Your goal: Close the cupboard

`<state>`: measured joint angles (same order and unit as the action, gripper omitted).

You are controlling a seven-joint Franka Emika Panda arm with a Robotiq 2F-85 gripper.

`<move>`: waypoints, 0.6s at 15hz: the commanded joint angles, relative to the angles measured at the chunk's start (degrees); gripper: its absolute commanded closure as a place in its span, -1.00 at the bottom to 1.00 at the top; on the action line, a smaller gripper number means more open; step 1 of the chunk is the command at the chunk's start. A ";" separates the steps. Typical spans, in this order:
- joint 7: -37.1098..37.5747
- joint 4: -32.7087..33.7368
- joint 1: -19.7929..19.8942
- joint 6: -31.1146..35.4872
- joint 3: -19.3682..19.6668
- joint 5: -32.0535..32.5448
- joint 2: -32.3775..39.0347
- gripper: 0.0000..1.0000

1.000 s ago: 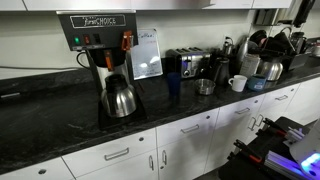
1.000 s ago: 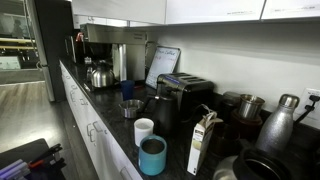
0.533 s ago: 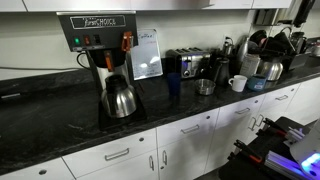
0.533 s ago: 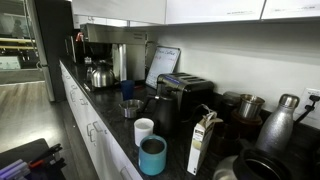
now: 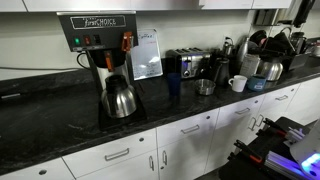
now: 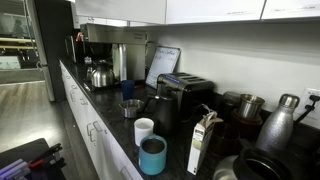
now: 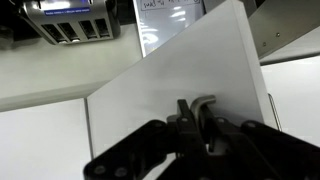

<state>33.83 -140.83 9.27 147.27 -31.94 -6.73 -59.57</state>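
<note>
Wrist view: the cupboard door (image 7: 165, 85) stands ajar, its white face directly ahead of the gripper (image 7: 196, 108), fingertips at or against the panel. Fingers sit close together (whether fully closed cannot be told). The closing push appears to lie straight ahead, towards the far side.

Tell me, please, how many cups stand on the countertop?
3: a dark blue cup beside the toaster, a white mug farther along the countertop, and a teal cup next to that mug. Clutter there may hide others.
</note>
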 commanded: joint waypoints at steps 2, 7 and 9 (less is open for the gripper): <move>3.92 4.59 2.94 6.72 -4.27 1.64 7.50 0.93; 8.66 8.18 7.30 6.91 -8.76 5.07 9.72 0.93; 10.12 9.44 8.85 6.84 -10.37 6.31 10.78 0.93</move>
<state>42.78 -134.47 17.25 147.57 -40.39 -1.08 -55.46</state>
